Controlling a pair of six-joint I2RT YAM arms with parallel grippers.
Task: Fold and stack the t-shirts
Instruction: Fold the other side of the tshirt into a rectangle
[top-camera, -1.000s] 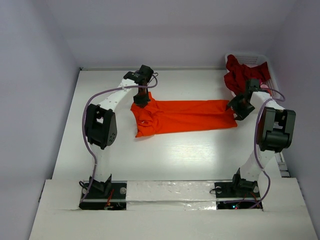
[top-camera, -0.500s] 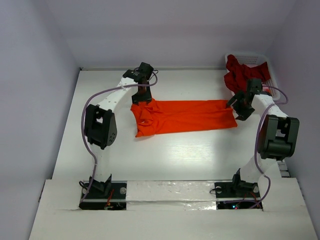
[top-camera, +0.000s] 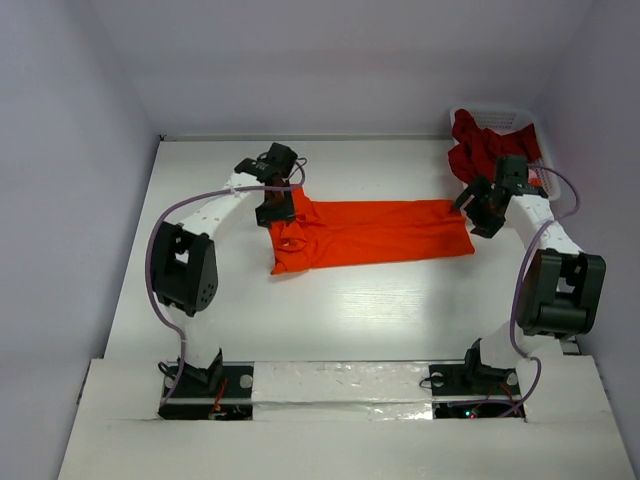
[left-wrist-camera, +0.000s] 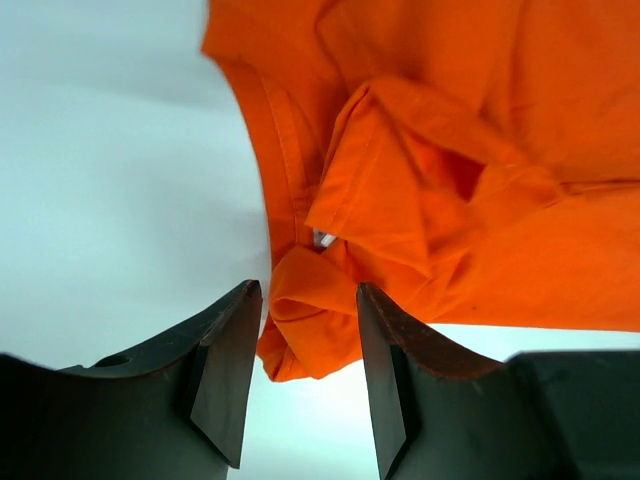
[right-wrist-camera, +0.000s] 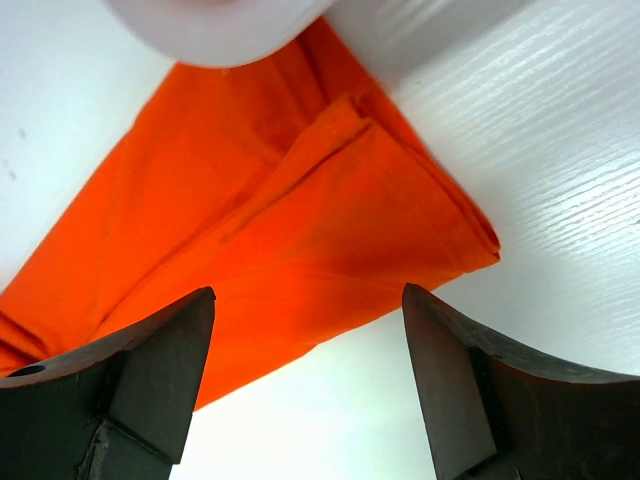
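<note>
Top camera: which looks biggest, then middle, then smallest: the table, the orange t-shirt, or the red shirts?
1. Table
2. Orange t-shirt
3. Red shirts, bunched in the white basket and farther from the camera, so perhaps bigger than they look.

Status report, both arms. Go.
Left gripper open, hovering above bunched end of orange t-shirt. Right gripper open over its other end. Red shirts heaped in basket, nothing blocking.

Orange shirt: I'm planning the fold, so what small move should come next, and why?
Probably lower and close the left gripper on the bunched edge of the orange shirt, since that cloth lies below its open jaws. The right gripper hangs open over the opposite end, holding nothing.
</note>
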